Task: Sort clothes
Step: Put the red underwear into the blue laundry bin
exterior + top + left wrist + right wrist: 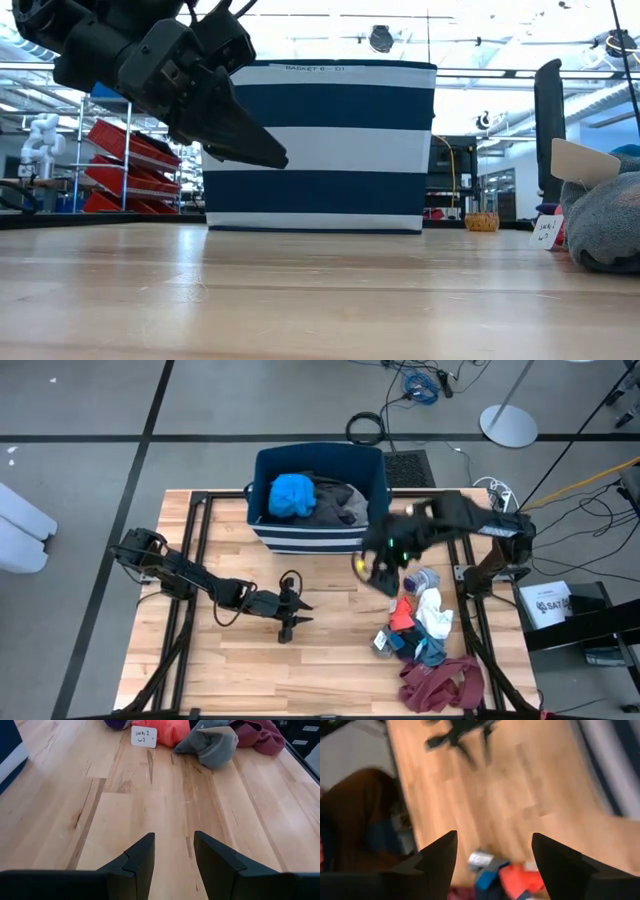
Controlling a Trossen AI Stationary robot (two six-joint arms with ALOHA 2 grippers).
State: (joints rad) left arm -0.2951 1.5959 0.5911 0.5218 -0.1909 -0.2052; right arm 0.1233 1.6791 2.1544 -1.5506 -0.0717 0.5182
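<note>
bench (pixel 330 650): light wood planks, dark frame; carries bin, clothes pile, both arms.
bin (pixel 318 540): dark blue w/ white stripes, at bench's far edge, just beyond right hand; in low view its striped wall fills the middle.
clothes in bin: bright blue top (pixel 293 495) bunched beside a dark grey garment (pixel 340 503), touching.
pile (pixel 425 635): loose clothes on bench, beneath and nearer than right hand, well off to the side of left hand; runs along bench's right edge.
maroon top (pixel 443 682): biggest in pile, near-edge end, farthest from right hand.
white top (pixel 433 612): mid pile, just below right hand.
red top (pixel 402 614): beside white top, touching; in left wrist view it lies ahead of left hand, across bare bench.
grey sock (pixel 210 742): w/ card tag, ahead of left hand, between red top & maroon top.
label (pixel 144 736): white card w/ handwriting, next to red top; reads roughly "socks 2".
right hand (pixel 372 572): fingers spread wide, empty; off the bench, between bin front & pile, tilted down; arm reaches in from bench's right side.
left hand (pixel 292 618): fingers parted, nothing between them; low over bare bench, mid-left, pointing toward pile, well apart from it.
</note>
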